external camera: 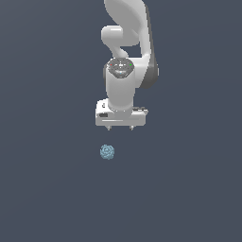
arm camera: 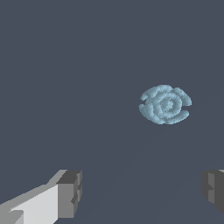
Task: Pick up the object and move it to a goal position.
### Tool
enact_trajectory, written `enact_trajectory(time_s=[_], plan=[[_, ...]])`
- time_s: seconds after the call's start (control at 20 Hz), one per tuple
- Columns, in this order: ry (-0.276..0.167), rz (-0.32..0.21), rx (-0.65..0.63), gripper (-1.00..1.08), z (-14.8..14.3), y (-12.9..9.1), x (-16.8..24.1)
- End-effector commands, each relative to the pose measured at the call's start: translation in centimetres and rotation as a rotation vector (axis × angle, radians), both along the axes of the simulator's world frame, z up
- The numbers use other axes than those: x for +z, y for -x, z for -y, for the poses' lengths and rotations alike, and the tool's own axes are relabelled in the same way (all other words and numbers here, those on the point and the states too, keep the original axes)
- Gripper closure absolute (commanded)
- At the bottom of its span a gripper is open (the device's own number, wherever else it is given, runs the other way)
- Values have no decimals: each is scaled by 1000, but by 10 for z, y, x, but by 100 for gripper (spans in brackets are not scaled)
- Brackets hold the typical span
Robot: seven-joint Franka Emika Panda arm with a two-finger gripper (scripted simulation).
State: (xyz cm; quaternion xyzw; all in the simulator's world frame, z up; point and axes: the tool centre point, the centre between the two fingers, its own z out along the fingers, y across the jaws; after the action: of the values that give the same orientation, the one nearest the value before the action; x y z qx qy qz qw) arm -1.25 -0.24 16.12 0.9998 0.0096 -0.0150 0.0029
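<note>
The object (external camera: 107, 151) is a small pale blue lump with a rosette-like surface, lying on the dark grey floor. My white gripper (external camera: 120, 128) hangs above it and a little toward the exterior view's right, apart from it. In the wrist view the object (arm camera: 165, 104) lies beyond the fingertips, off to one side of the gap. The two dark fingertips (arm camera: 70, 192) stand far apart, so the gripper (arm camera: 142, 190) is open with nothing between them.
The arm's white links (external camera: 127, 42) rise behind the gripper toward the top of the exterior view. The plain dark grey floor (external camera: 189, 189) spreads all around, and no other object shows.
</note>
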Motion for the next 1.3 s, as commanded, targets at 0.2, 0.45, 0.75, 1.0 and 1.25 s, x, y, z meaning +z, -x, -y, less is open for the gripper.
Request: enact_trajectory(time_s=[0.2,0.45,0.75,1.0,1.25], plan=[[-4,2,16,-92,-10,0,3],[-15,7,55,-92,-37,0,11],[-15,7,57,-92,-38,0,11],[-16,8,39,-92,-32,-5,6],[-17,12,-12,-92,-14,-17,-8]])
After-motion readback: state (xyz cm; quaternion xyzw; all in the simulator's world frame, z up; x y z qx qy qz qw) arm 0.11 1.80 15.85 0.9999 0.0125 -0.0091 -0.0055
